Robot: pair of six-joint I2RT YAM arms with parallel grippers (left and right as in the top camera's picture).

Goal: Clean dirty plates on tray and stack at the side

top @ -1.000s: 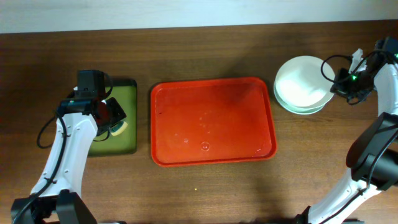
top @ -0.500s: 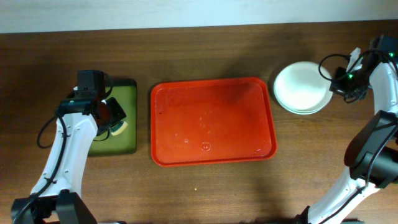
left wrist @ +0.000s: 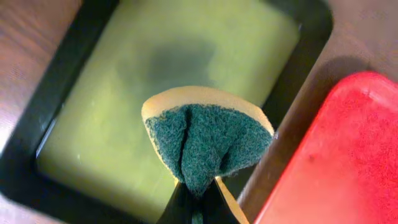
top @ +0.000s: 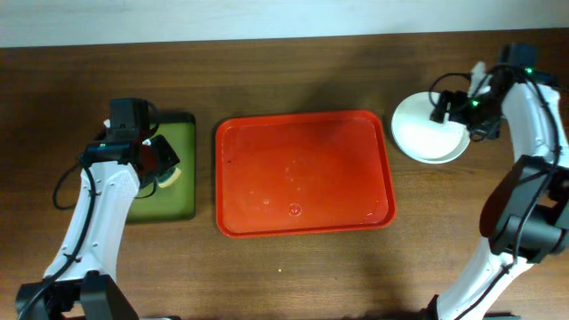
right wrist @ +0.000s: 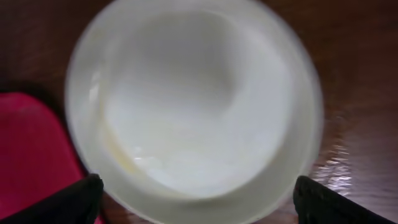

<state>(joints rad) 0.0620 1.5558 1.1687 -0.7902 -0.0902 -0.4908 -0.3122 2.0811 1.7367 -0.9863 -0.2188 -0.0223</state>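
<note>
The plates (top: 425, 133) are stacked on the table to the right of the red tray (top: 302, 169), white one on top; only a pale rim shows below it. The top plate (right wrist: 193, 106) fills the right wrist view and has a faint yellowish streak at its lower left. My right gripper (top: 455, 108) hangs open above the stack's right side, fingers (right wrist: 84, 200) spread wide and holding nothing. My left gripper (top: 163, 167) is shut on a yellow-and-green sponge (left wrist: 205, 134) above the olive-green tray (left wrist: 112, 81). No plates are on the red tray.
The black-rimmed olive-green tray (top: 178, 138) lies just left of the red tray, with a narrow strip of table between them. A corner of the red tray (right wrist: 25, 143) lies close to the stack's left side. Bare wooden table surrounds everything.
My right gripper opened and let go of the white plate, which now rests on the stack. The gripper has moved left over the stack. The left arm has held still.
</note>
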